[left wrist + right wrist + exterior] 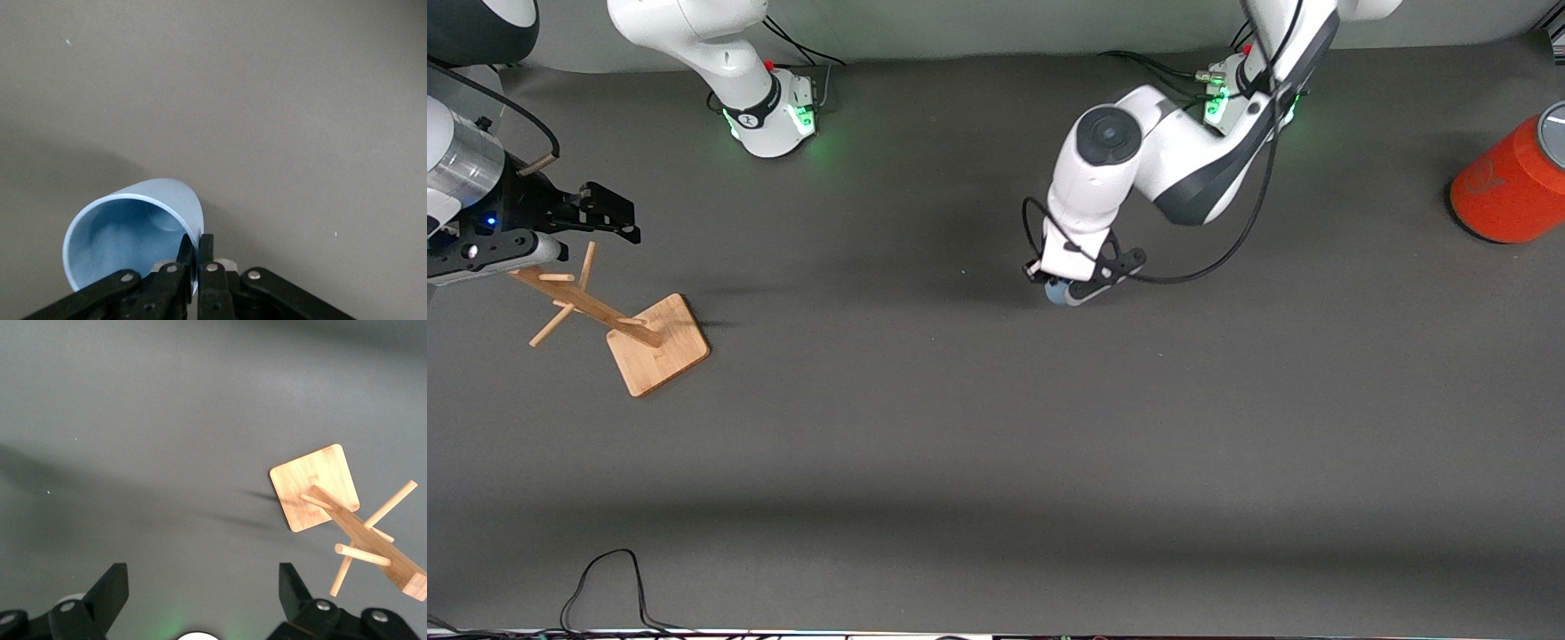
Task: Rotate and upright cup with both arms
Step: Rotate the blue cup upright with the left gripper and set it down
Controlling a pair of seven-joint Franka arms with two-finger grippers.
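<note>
At the middle of the dark grey bench (996, 427), the left arm (1138, 151) bends down from its green-lit base and its left claw (1080, 292) hangs above the surface, its two fingers (205, 257) pressed together on the rim of the cup (127, 240). The pale-blue cup is held up off the bench, its open mouth turned toward the wrist camera, one finger inside the wall and one outside. From the front camera only a sliver of the cup (1056, 293) shows beneath the claw.

Toward the right arm's end of the bench, the right claw (600, 218) hangs in the air above the wooden rack (618, 324), fingers (110, 590) spread wide apart and holding nothing; that arm waits. The rack stands on a square bamboo base with pegs jutting from its post, well apart from the cup.

An orange-red cylindrical container (1516, 182) stands at the bench's edge toward the left arm's end, far from both claws.
</note>
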